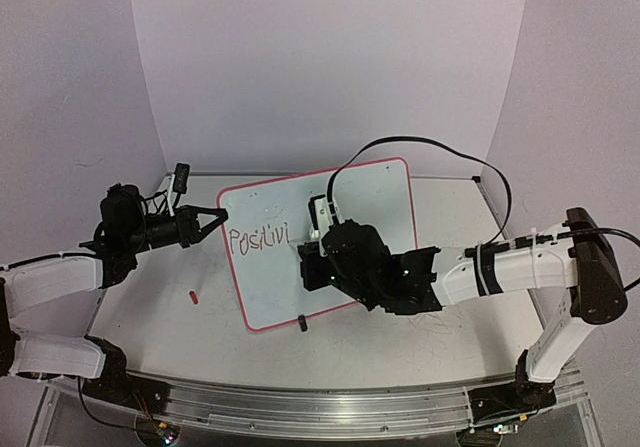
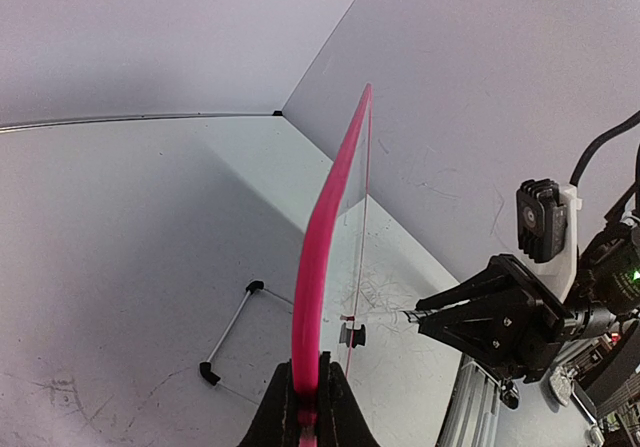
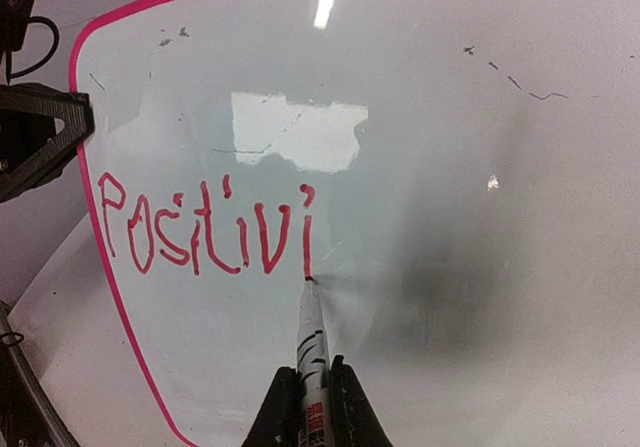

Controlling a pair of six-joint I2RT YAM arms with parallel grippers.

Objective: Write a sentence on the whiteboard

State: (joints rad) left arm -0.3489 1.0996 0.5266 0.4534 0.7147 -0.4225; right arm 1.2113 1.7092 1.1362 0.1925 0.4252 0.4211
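The whiteboard [image 1: 375, 207], glossy white with a pink rim, stands tilted in the middle of the table. Red lettering of the sentence [image 1: 258, 239] reads "Positivi" [image 3: 200, 229]. My left gripper [image 1: 220, 217] is shut on the board's left rim [image 2: 322, 237], its jaws pinching the pink edge [image 2: 305, 399]. My right gripper [image 1: 306, 263] is shut on a white marker [image 3: 312, 352]. The marker's red tip touches the board at the bottom of the last "i". From the left wrist view the right gripper [image 2: 455, 319] shows in front of the board's face.
A small red cap [image 1: 193, 294] lies on the table left of the board. A black clip foot [image 1: 303, 322] sits at the board's lower edge, and a wire stand [image 2: 230, 332] lies behind it. A black cable [image 1: 420, 147] arcs over the board's top right.
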